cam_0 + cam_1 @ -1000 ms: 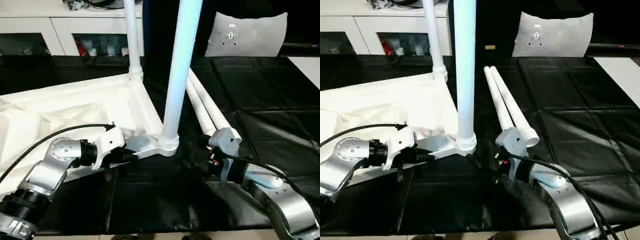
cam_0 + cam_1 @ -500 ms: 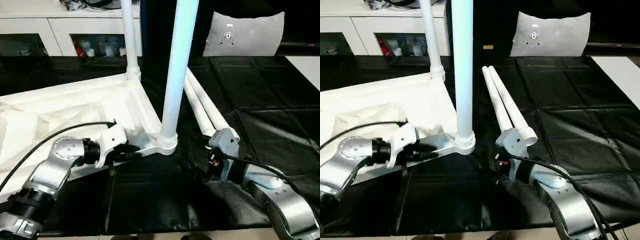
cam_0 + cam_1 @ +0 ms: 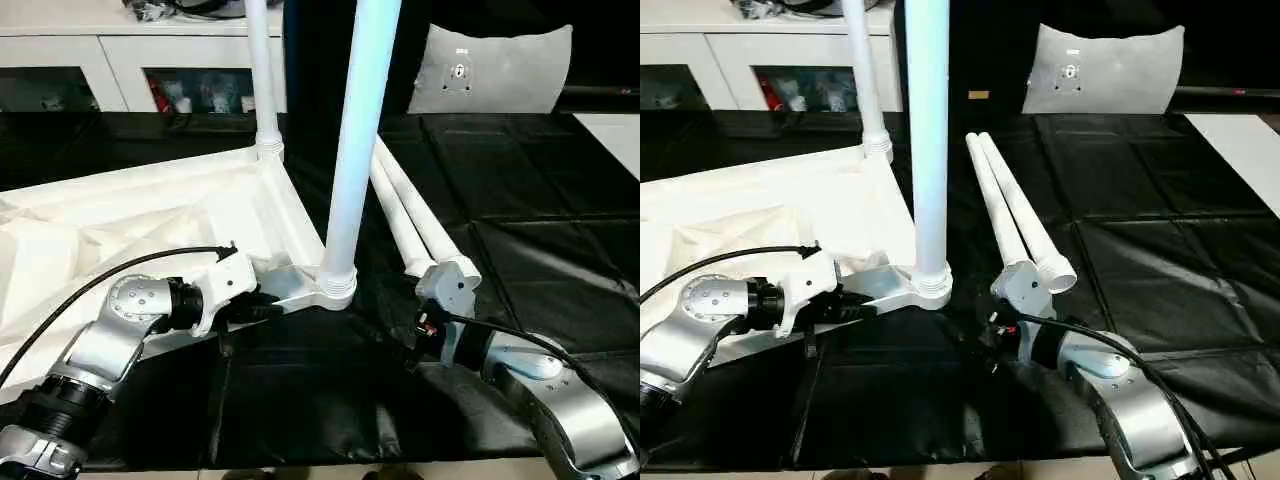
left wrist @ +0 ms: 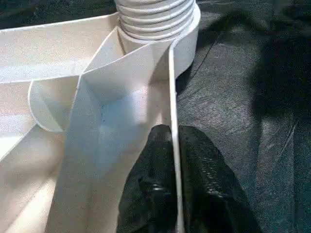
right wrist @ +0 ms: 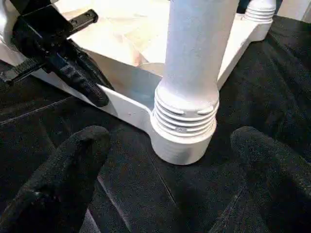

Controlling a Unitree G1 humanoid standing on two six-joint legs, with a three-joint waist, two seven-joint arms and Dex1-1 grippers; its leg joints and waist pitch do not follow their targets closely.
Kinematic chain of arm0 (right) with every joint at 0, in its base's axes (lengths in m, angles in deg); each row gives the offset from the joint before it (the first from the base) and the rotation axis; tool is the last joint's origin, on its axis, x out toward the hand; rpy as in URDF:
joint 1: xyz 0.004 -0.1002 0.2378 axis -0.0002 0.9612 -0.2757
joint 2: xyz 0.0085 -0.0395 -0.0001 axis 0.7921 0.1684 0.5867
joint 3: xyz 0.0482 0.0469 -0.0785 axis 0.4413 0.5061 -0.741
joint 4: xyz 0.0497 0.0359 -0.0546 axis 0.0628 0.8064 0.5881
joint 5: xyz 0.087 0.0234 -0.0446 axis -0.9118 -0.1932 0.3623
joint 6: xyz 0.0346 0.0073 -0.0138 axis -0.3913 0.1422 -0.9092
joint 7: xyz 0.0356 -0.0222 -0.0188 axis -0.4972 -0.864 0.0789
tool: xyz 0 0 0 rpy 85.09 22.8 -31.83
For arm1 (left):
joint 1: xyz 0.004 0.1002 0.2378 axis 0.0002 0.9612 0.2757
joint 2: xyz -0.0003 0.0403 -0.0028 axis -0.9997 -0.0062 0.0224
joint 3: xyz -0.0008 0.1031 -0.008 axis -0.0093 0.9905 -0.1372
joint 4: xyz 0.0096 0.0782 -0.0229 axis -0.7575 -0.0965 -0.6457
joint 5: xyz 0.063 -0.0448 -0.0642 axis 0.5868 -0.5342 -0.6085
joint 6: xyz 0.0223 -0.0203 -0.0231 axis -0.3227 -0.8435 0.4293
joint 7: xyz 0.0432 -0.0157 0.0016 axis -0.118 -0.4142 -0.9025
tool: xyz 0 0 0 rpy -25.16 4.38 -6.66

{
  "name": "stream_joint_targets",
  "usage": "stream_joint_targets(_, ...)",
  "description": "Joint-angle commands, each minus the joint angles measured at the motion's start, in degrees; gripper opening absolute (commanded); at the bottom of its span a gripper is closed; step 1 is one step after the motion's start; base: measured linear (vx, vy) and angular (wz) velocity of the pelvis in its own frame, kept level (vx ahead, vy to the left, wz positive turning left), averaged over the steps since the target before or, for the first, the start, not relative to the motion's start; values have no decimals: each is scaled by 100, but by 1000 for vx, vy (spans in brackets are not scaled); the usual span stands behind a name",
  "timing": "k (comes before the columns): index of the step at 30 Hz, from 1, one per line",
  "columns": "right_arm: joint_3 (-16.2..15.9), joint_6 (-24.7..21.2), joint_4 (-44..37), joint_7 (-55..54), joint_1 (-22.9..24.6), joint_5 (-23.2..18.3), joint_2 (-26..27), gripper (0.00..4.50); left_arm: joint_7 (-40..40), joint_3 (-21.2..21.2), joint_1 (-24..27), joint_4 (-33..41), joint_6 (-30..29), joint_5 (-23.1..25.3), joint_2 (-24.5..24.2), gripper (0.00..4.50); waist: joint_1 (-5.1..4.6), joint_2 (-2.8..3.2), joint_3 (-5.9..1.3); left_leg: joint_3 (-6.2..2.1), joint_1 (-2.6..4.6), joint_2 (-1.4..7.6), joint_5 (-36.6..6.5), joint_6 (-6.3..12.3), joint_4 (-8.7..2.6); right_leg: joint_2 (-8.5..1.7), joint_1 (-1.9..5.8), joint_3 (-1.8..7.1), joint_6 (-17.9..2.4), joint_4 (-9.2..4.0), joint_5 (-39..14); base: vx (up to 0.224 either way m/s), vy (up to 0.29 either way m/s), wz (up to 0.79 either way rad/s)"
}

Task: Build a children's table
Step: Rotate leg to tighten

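left gripper (image 4: 172,141): pinching top (image 3: 150,215) rim | right gripper (image 5: 165,160): spread wide | tip: grab leg (image 5: 194,58) low, twist straight

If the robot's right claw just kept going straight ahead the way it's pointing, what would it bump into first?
Most likely the ribbed base of the upright white plastic table leg, screwed into the tabletop's corner socket. It sits straight ahead between the open right claw's fingers, though the gap is hard to judge.

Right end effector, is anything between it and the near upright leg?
Nothing visible. The right end effector is open, its fingers either side of the leg base, with bare black sheet between. The left end effector grips the tabletop rim beside it.
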Motion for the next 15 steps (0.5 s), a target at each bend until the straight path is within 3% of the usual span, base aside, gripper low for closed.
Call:
stream_joint_targets(1, 61, 36, -29, 12, -109, -40, -29, 450, -34, 84, 9, -176, 51, 166, -50, 3, -21, 3, -336, -157, 58, 511, -725, 212, -518, -510, 224, 268, -1585, -358, -427, 0, 0, 0)
stream_joint_targets(8, -21, 74, 167, 221, -488, -19, -80, 450, 17, 260, -60, -292, 361, 497, -209, 3, -42, -12, -283, -171, 76, 517, -1190, 49, -563, -510, 179, 285, -1399, -417, -1196, 0, 0, 0)
stream_joint_targets(15, -150, 225, 890, 915, -1192, -96, -210, 450, 735, 389, -79, -255, 857, 206, -172, 3, -66, -49, -270, -149, 69, 510, -924, 149, -540, -508, 173, 280, -1516, -383, -822, 0, 0, 0)
